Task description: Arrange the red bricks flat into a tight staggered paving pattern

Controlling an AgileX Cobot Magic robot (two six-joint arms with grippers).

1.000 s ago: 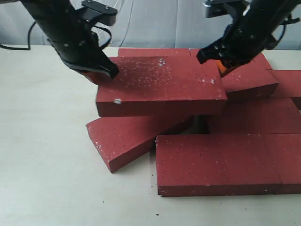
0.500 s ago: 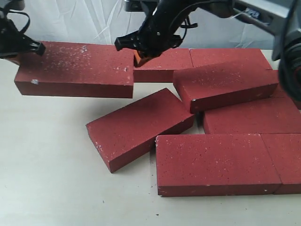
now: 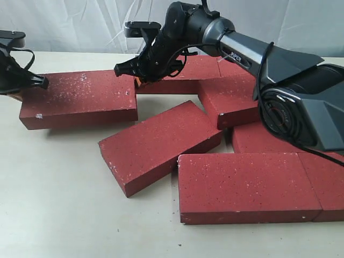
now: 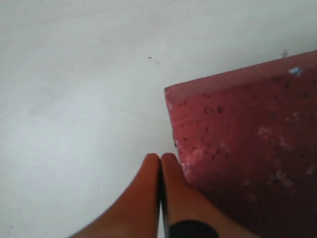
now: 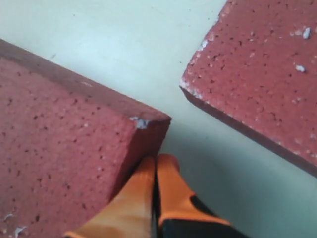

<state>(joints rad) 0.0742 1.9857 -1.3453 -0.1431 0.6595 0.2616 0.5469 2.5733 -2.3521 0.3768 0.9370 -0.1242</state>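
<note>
One red brick [image 3: 80,99] lies lengthwise at the left, pinched end to end between my two arms. My left gripper [image 3: 21,92] is shut, its orange fingertips [image 4: 160,161] against the brick's left end [image 4: 247,148]. My right gripper [image 3: 137,79] has reached across the middle and is shut too, its tips [image 5: 156,161] against the right end [image 5: 59,148]. A shadow lies under this brick; whether it touches the table I cannot tell. A skewed brick [image 3: 156,145] lies in the middle, and another brick [image 5: 262,74] shows in the right wrist view.
A front brick [image 3: 247,185] and its neighbour [image 3: 329,183] lie flat in a row. A tilted brick [image 3: 231,102] leans on another brick [image 3: 258,141]. Two bricks [image 3: 180,72] [image 3: 236,67] line the back. The pale table [image 3: 48,188] is bare at front left.
The brick pinched between both grippers has travelled left and down, off the pile to the table's left side. The right arm has stretched far across after it.
</note>
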